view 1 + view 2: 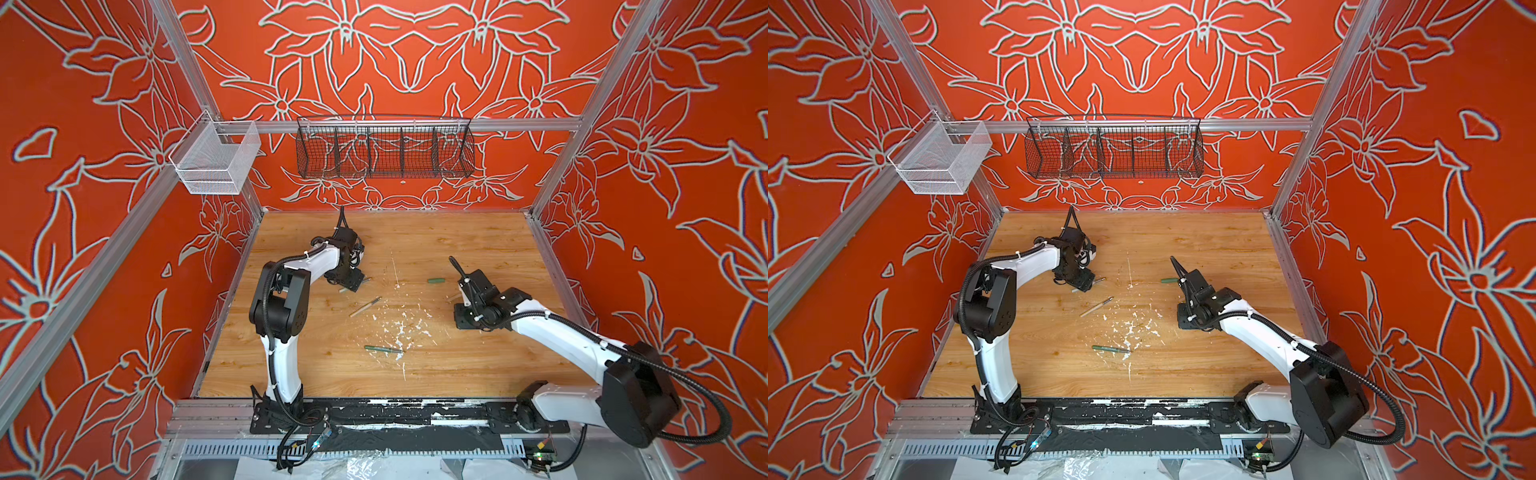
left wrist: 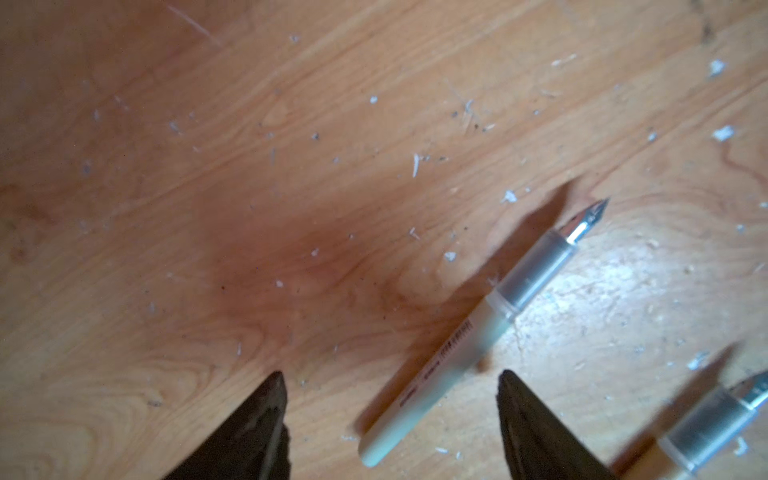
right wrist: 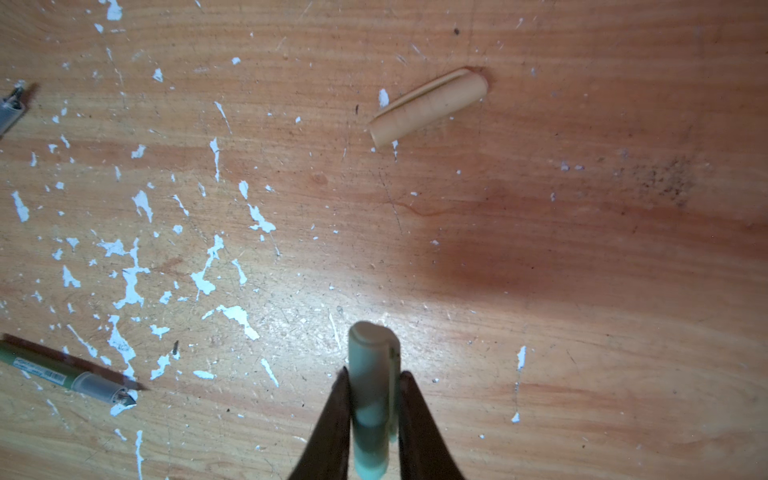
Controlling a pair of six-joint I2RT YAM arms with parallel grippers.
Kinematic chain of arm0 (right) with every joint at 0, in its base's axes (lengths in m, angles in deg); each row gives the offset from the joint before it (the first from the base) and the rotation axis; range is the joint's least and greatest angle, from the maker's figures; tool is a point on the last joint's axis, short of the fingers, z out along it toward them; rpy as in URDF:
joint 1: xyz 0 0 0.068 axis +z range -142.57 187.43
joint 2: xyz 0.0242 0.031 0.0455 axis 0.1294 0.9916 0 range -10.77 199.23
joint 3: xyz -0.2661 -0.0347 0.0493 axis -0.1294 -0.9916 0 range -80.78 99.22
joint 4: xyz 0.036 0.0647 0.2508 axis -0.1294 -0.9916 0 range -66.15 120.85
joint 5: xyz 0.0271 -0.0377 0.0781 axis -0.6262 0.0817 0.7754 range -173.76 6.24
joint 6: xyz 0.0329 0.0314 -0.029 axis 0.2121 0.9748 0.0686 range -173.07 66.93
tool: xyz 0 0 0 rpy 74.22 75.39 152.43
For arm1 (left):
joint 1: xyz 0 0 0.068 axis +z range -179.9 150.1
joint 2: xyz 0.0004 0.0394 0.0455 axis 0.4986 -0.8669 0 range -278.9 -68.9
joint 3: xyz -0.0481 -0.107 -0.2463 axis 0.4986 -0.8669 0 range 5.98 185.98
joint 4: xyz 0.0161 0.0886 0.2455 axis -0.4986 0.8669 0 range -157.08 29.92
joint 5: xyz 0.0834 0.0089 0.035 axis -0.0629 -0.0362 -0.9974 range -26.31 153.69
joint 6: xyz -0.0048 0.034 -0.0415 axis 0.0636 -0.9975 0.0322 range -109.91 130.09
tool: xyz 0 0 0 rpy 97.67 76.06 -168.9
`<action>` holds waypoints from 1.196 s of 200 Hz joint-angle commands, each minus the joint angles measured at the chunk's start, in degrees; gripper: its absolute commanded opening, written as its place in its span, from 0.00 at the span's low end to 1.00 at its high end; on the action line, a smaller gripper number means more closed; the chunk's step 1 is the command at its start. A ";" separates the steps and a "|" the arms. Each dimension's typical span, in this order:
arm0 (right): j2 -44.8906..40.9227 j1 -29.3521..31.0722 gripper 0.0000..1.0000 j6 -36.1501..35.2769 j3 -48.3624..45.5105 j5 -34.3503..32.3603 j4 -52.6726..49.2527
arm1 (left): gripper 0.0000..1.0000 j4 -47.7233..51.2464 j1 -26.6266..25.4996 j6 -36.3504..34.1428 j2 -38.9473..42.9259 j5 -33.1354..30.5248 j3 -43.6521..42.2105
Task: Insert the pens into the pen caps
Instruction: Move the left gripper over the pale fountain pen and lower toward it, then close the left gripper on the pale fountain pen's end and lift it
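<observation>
The left gripper [image 2: 392,384] was low over the far left part of the wooden surface [image 1: 457,232]. Its jaws stood apart on either side of the pale green pen [image 2: 457,353] and neither fingertip was seen touching it. That pen lay flat on the surface with its metal nib pointing away from the gripper. The tan pen [image 1: 365,306] lay just nearer and to the right, also flat, well clear of the jaws.

The right gripper [image 3: 374,374] was closed on the light green cap [image 3: 372,374]. It pinched the cap by its sides, and the cap's rounded closed end stuck out past the fingertips over the right half of the surface. The tan cap [image 3: 428,108] lay on its side near that gripper, not touching it. In both top views the dark green cap [image 1: 436,280] lay a little farther back, right of centre. The dark green pen [image 1: 382,349] rested near the middle, toward the near edge, with its tip among the white paint flecks [image 1: 401,332].
</observation>
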 commanded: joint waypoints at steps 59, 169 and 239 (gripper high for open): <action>-0.25 -0.25 0.21 0.64 -1.88 -0.81 0.57 | 0.63 5.46 -0.70 8.39 -1.69 4.40 0.21; -1.05 -0.30 0.21 0.85 -3.55 -0.67 1.73 | 0.48 5.29 -5.21 14.31 1.06 -0.48 -3.97; -3.64 -0.25 0.21 1.41 -4.74 -0.78 3.12 | 0.48 4.64 -5.40 13.68 2.57 -2.56 -7.70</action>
